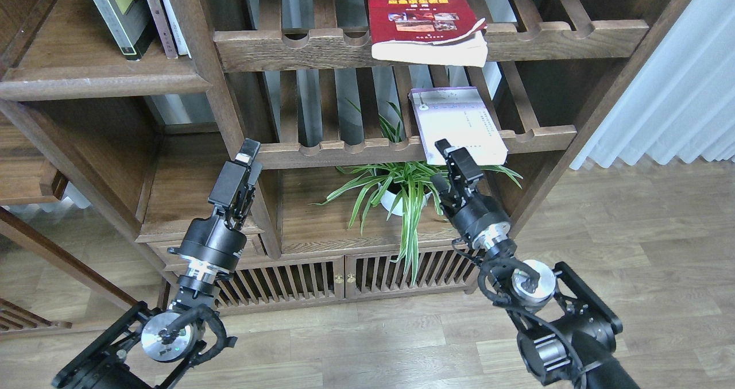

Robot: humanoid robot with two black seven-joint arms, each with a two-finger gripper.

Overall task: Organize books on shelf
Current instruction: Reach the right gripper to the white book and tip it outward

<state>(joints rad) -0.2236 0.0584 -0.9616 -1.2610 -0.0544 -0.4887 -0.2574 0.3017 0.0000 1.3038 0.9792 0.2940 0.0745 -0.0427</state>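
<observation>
The thick red book (424, 15) lies flat on the upper slatted rack and overhangs its front rail. The pale lavender-white book (459, 122) lies flat on the lower slatted rack. The yellow-green, black-edged book (122, 7) stands with other books on the solid dark brown shelf (103, 83) at upper left. My right gripper (456, 158) is open at the lavender book's front left corner, with one fingertip (443, 146) overlapping its edge. My left gripper (248, 154) is empty, in front of the bookcase upright below the shelf. Its fingers look like one dark slab.
A potted spider plant (396, 196) stands in the compartment under the lower rack, just left of my right gripper. A vertical upright (221, 99) divides the shelf from the racks. Slatted cabinet doors (344, 280) are at the bottom. White curtains (672, 90) hang at the right.
</observation>
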